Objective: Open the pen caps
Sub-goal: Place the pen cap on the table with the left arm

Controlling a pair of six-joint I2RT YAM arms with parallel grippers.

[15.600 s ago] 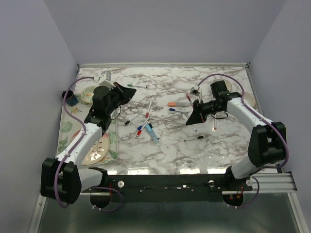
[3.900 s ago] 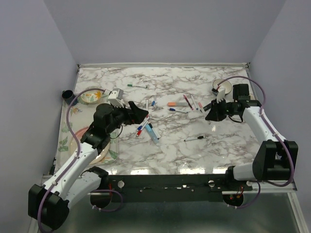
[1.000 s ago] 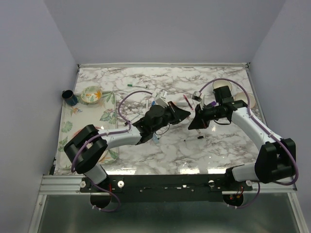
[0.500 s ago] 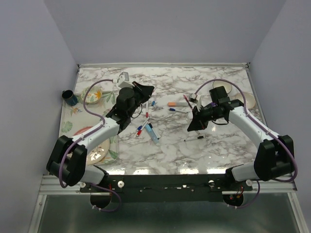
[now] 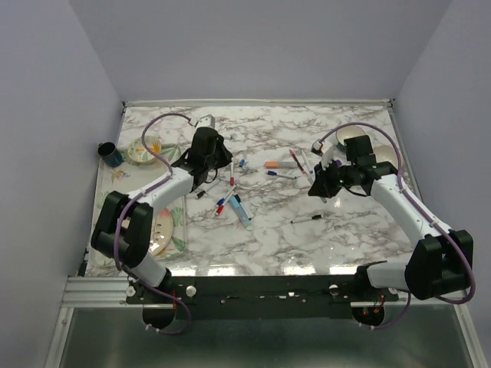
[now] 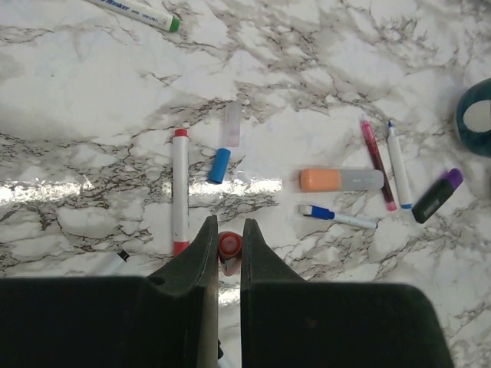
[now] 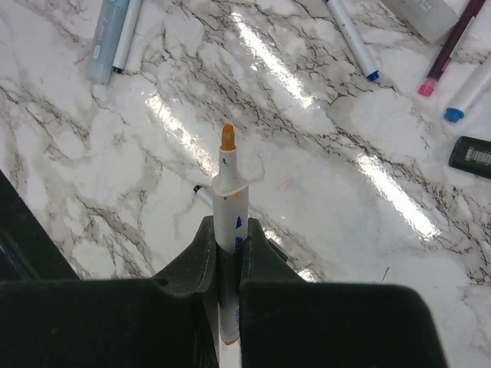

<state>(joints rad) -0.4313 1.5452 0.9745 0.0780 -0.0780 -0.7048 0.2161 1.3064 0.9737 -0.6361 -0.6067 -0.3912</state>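
Note:
In the left wrist view my left gripper [image 6: 229,238] is shut on a small red-orange pen cap [image 6: 229,244], seen end-on above the table. It hovers over the back-left [image 5: 221,159] near a red-capped white pen [image 6: 180,192] and a loose blue cap [image 6: 219,165]. My right gripper [image 7: 229,230] is shut on a white pen body [image 7: 229,192] whose bare orange tip [image 7: 228,136] points away from the jaws. In the top view this gripper [image 5: 315,188] hangs over the right half of the marble table [image 5: 345,230]. More pens lie scattered in the middle.
An orange highlighter [image 6: 341,180], a pink pen [image 6: 377,162], a blue-tipped pen [image 6: 337,217] and a purple-ended marker [image 6: 435,195] lie between the arms. A black pen [image 5: 307,219] lies nearer the front. A bowl [image 5: 351,140] sits back right; plates [image 5: 142,149] and a dark cup [image 5: 110,156] stand at the left.
A second ago both grippers met at the table's middle. My left arm has since swung back and left with the cap; my right gripper has drawn right with the uncapped pen.

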